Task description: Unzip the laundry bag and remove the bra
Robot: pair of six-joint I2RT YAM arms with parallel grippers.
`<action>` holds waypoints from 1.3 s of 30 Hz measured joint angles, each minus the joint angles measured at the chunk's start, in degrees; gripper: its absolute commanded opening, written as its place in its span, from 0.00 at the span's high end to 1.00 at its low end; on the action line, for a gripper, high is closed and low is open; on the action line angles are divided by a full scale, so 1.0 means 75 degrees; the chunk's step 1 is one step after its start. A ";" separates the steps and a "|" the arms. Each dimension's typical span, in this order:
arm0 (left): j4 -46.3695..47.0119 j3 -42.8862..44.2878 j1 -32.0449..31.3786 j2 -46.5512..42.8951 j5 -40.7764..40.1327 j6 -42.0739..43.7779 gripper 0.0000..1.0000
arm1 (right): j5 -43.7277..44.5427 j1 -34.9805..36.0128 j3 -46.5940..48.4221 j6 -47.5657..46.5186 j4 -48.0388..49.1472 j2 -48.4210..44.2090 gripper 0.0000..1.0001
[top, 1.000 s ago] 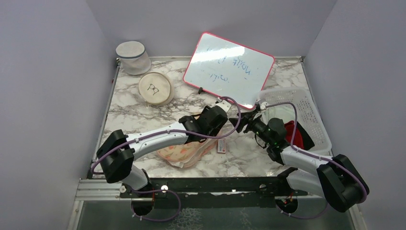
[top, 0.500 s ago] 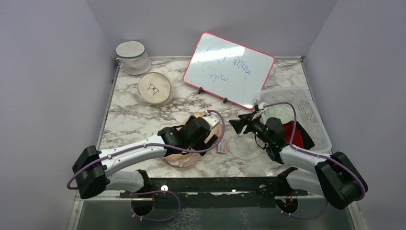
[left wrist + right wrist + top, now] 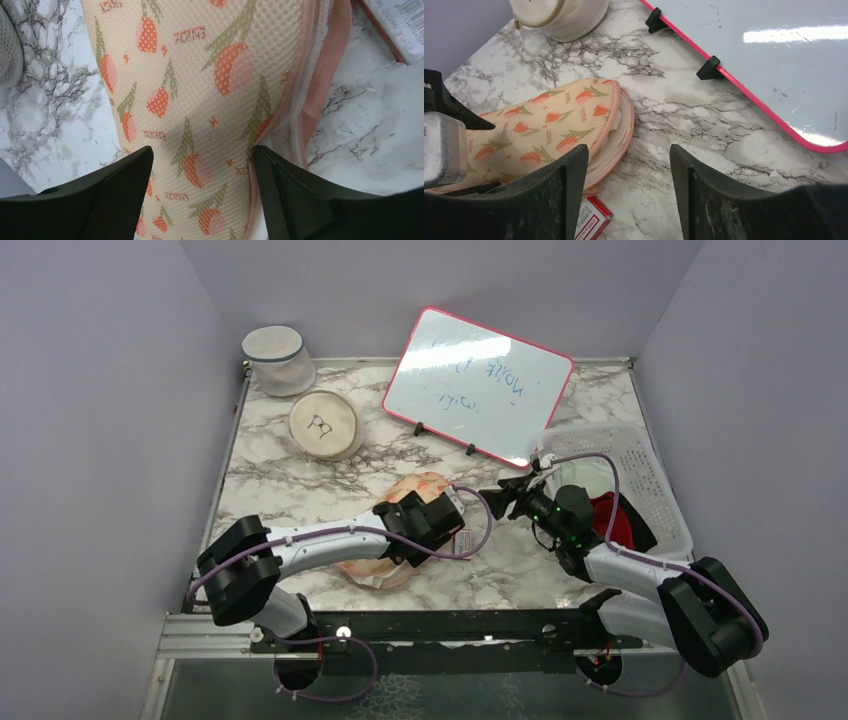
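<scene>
The laundry bag (image 3: 421, 486) lies flat near the table's front centre. It is cream mesh with pink zipper edging (image 3: 306, 85). A red and green print shows on the mesh of the bag. It also shows in the right wrist view (image 3: 549, 122). My left gripper (image 3: 432, 527) is over the bag, open (image 3: 202, 152), with its jaws either side of a padded fold of the bag. My right gripper (image 3: 492, 497) is open and empty (image 3: 628, 150). It hangs over bare marble just right of the bag's rounded end.
A red-and-white card (image 3: 462, 544) lies by the bag's right edge. A whiteboard (image 3: 480, 385) leans at the back. A white basket (image 3: 655, 475) holding a red cloth (image 3: 612, 518) stands at the right. A round cream disc (image 3: 325, 423) and a mesh cylinder (image 3: 277, 358) sit back left.
My left gripper has drawn back toward the front and lowered onto the bag, uncovering the bag's far end. The right gripper has barely moved.
</scene>
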 measured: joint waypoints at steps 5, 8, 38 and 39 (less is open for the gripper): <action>-0.0047 0.0061 0.0000 0.0280 -0.0294 -0.0015 0.55 | 0.0000 0.0000 0.0000 0.0003 0.0000 0.0000 0.41; -0.0105 0.0061 0.0000 0.0338 -0.0475 -0.0041 0.56 | 0.0000 0.0000 0.0000 0.0006 0.0000 0.0000 0.40; 0.0178 0.1547 0.4223 -0.0965 -0.0530 0.1883 0.16 | -0.1836 0.0143 0.1938 0.0347 -0.1209 0.2072 0.16; 0.0245 0.1722 0.4284 -0.0965 -0.0525 0.1923 0.13 | -0.1932 0.0143 0.2183 0.0396 -0.1475 0.2072 0.16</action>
